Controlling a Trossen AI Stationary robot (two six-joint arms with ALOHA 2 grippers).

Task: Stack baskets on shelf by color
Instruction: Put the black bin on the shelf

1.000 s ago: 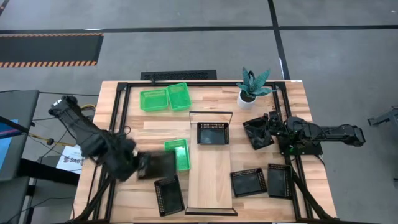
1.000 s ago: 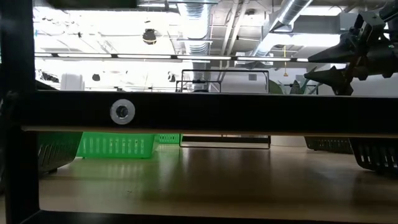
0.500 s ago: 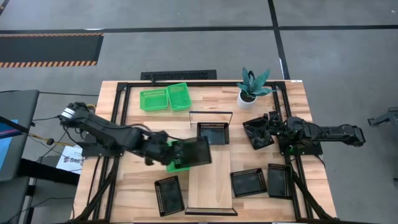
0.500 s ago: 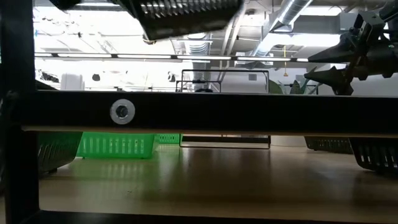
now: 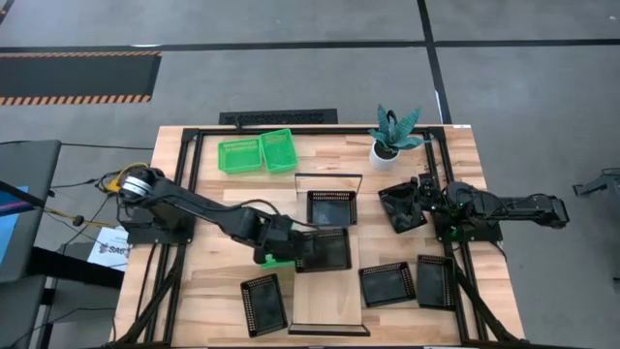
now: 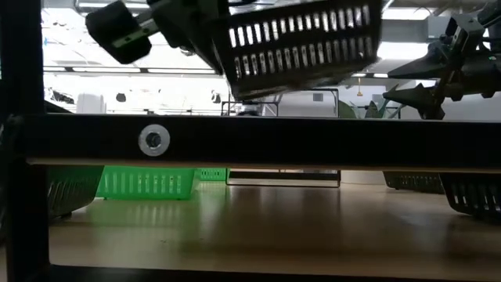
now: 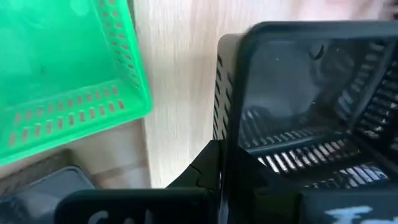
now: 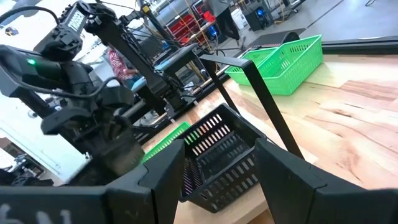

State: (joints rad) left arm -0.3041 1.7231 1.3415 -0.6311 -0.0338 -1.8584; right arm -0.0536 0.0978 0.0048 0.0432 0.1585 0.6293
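So the left arm has swung in from the table's left edge, and from above its left gripper (image 5: 288, 244) is clamped on a black basket (image 5: 325, 248) held over the shelf (image 5: 327, 291). Low view: basket (image 6: 301, 39) hangs tilted. The right gripper (image 5: 412, 199) waits by the plant (image 5: 392, 136), fingers apart.

Black basket (image 7: 311, 106) fills most of view, mesh wall and slotted floor visible, rim clamped at near edge by left gripper (image 7: 227, 180), fingers closed on wall. Green basket (image 7: 59, 74) off to one side, perforated side wall facing, resting on pale wood surface (image 7: 177, 74). Bare strip of wood between green and black baskets. Dark blurred object (image 7: 43, 186) at corner beneath green basket
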